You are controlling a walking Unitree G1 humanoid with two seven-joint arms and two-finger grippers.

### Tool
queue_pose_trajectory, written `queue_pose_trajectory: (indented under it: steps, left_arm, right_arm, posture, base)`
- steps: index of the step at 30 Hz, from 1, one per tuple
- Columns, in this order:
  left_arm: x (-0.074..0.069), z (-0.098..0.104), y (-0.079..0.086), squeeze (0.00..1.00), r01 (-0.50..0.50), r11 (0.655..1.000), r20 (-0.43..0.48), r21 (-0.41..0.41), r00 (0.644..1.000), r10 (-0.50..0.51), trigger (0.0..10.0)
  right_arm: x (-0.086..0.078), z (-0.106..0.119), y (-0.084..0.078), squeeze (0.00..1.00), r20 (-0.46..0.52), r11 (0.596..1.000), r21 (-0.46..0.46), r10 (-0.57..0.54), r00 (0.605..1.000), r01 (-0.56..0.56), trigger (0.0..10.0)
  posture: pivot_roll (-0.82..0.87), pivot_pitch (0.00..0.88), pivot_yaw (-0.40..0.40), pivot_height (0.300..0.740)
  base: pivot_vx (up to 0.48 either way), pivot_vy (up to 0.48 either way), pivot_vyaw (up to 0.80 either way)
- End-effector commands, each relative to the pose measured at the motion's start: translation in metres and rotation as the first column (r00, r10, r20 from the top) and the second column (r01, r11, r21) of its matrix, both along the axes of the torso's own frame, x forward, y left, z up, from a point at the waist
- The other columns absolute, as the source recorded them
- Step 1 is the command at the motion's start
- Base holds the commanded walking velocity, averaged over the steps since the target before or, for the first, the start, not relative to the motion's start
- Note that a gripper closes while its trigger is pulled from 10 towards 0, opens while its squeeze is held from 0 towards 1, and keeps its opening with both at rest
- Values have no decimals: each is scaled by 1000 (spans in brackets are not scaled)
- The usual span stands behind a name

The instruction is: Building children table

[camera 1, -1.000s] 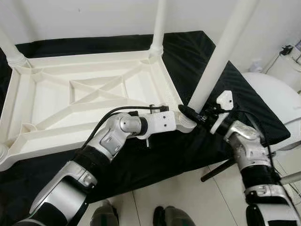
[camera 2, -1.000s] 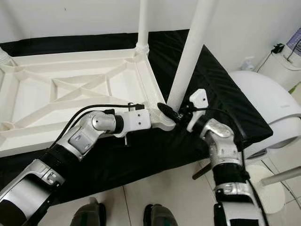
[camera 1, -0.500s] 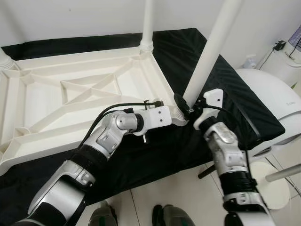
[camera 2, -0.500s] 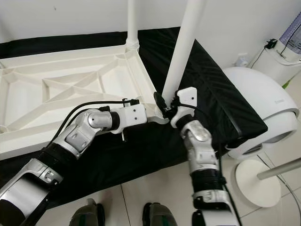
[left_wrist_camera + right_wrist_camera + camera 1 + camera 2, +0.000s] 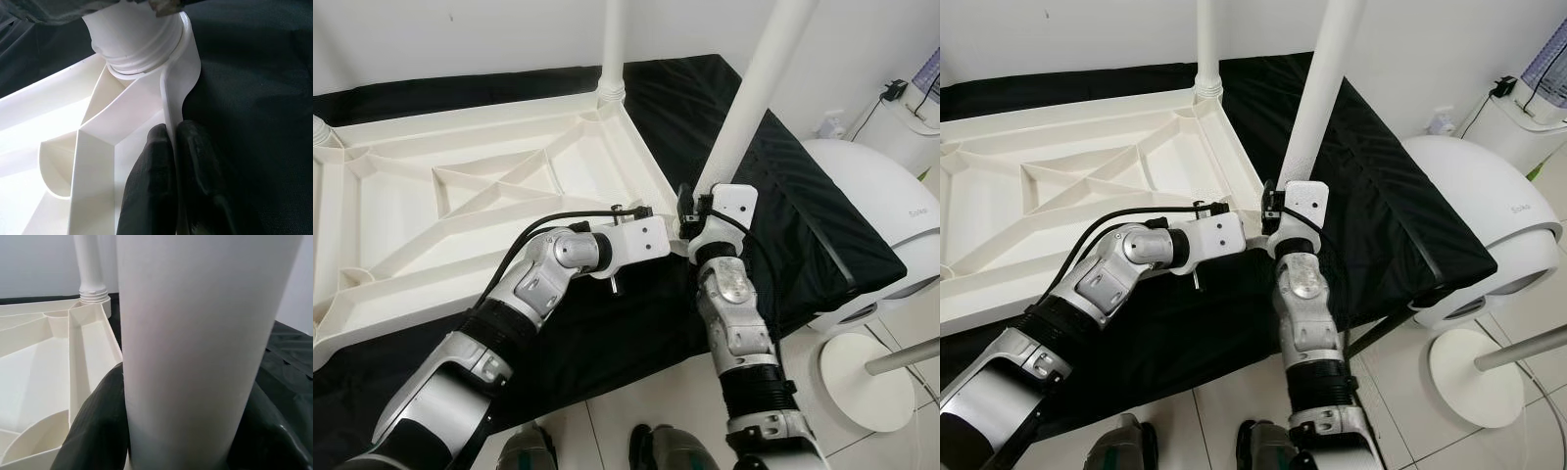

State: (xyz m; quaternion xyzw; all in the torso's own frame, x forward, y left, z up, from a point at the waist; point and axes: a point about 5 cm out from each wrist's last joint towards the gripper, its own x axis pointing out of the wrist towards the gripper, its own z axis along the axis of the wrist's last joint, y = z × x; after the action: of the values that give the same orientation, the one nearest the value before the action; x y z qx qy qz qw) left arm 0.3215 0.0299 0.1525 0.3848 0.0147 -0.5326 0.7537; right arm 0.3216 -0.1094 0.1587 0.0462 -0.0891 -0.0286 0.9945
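Currently the upturned tabletop [image 5: 460,196] lies on a black cloth [image 5: 783,196]. Left gripper [image 5: 173,147] pinches its rim beside the corner socket; right gripper [image 5: 690,211] clamps the leg [image 5: 754,88] seated there. Plastic looks light, stiff, slippery: grip low, near the socket.

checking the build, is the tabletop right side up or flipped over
Flipped over. The tabletop lies on the black cloth with its ribbed underside up, and the legs rise from its corners.
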Motion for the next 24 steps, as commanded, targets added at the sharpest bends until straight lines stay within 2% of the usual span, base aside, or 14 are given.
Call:
queue_pose_trajectory:
  steps: [1, 8, 9, 18, 23, 24]
  left_arm:
    - [-13, 2, -16, 0, 122, 992, 11, 11, 992, -122, 10000]
    - [-12, 2, -16, 0, 119, 993, 13, 10, 993, -119, 10000]
    - [-12, 2, -15, 0, 118, 993, 14, 11, 993, -118, 10000]
    - [-12, 1, -15, 0, 114, 993, 15, 12, 993, -114, 10000]
    - [-12, 1, -15, 0, 115, 993, 15, 13, 993, -115, 10000]
    - [-12, 2, -15, 0, 115, 993, 15, 12, 993, -115, 10000]
  right_arm:
    - [-1, -14, -22, 0, -76, 993, 1, -120, 990, 120, 10000]
    - [-2, -16, -20, 0, -86, 994, 7, -110, 990, 111, 10000]
    - [-2, -15, -19, 1000, -83, 995, 11, -101, 991, 102, 10000]
    - [-6, -17, -22, 1000, -74, 996, 7, -84, 994, 85, 10000]
    - [-7, -16, -24, 1000, -57, 1000, 10, -16, 998, 17, 10000]
    - [-7, -17, -24, 0, -55, 999, 16, 45, 997, -44, 10000]
  posture:
    - [-46, 75, -52, 740]
    - [-44, 69, -55, 740]
    - [-44, 69, -55, 740]
    - [-41, 60, -56, 740]
    - [-44, 60, -55, 740]
    - [-44, 62, -55, 740]
  base:
    - [0, 0, 0]
    - [0, 0, 0]
    - [0, 0, 0]
    - [0, 0, 0]
    - [0, 0, 0]
    - [0, 0, 0]
